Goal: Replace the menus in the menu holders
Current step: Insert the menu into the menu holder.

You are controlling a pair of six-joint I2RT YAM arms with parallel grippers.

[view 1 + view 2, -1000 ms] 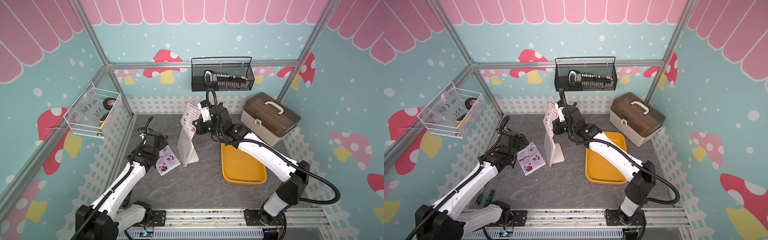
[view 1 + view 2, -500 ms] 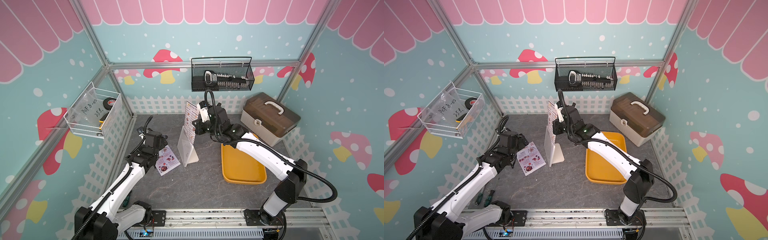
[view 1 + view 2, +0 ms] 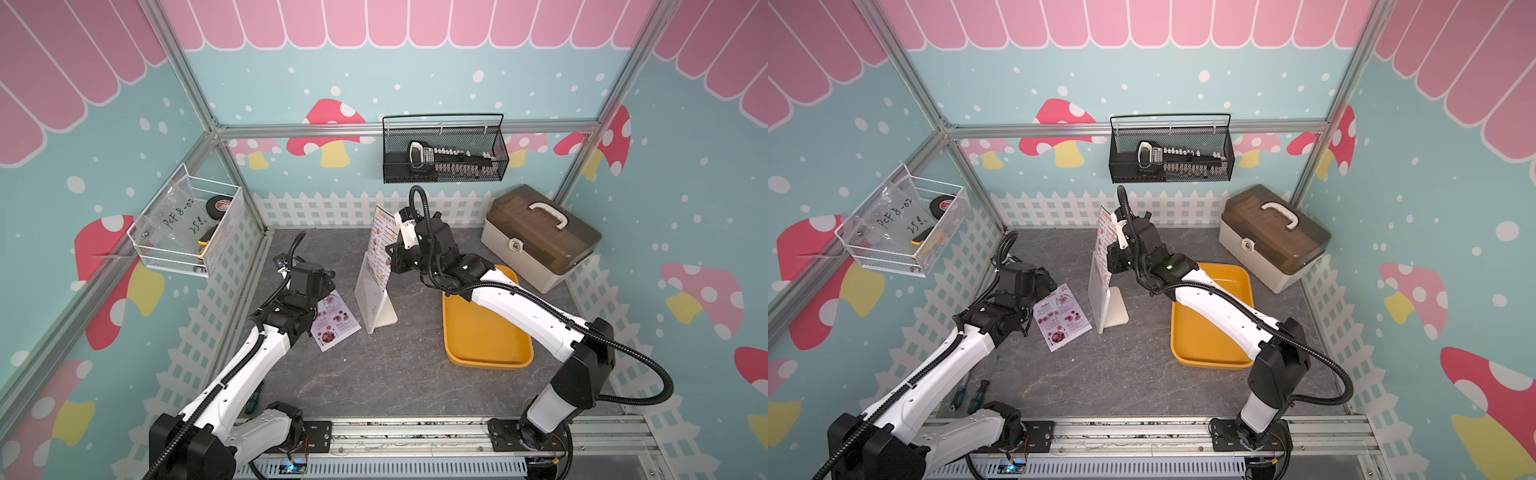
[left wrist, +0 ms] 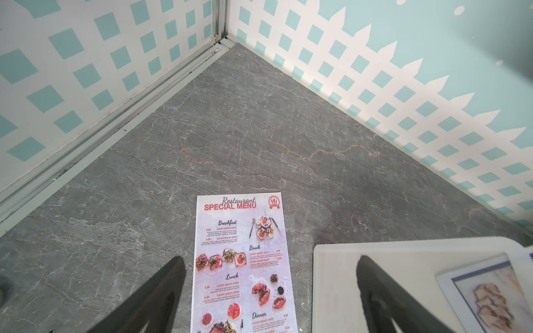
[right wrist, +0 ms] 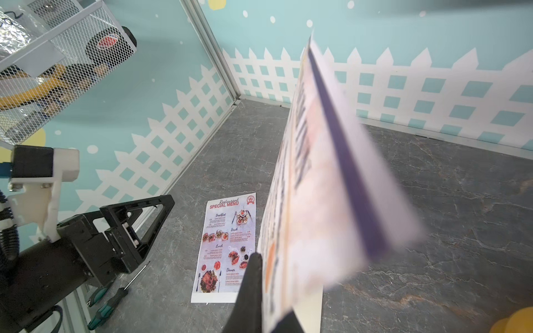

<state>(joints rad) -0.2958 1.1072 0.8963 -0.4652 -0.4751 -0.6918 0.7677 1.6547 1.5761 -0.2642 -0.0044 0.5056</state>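
The white menu holder [image 3: 376, 305] [image 3: 1111, 307] stands mid-table. My right gripper [image 3: 395, 254] [image 5: 271, 305] is shut on the "DIM SUM INN" menu [image 3: 380, 243] [image 5: 317, 187]. The sheet stands upright, its lower end at the holder's top edge; a corner of it [image 4: 490, 294] shows through the holder [image 4: 340, 282]. The red-headed menu [image 3: 336, 322] [image 4: 242, 259] lies flat on the table left of the holder. Well above this sheet's far end hovers my left gripper [image 3: 326, 286] [image 4: 271, 258], open and holding nothing.
A yellow tray [image 3: 486, 357] lies right of the holder, under my right arm. A brown-lidded toolbox [image 3: 540, 237] sits at the back right. Wire baskets [image 3: 444, 153] [image 3: 187, 228] hang on the walls. Screwdrivers [image 3: 976, 395] lie by the left arm's base.
My right gripper has turned the held menu slightly, so it now stands more edge-on over the holder. The left arm has barely moved.
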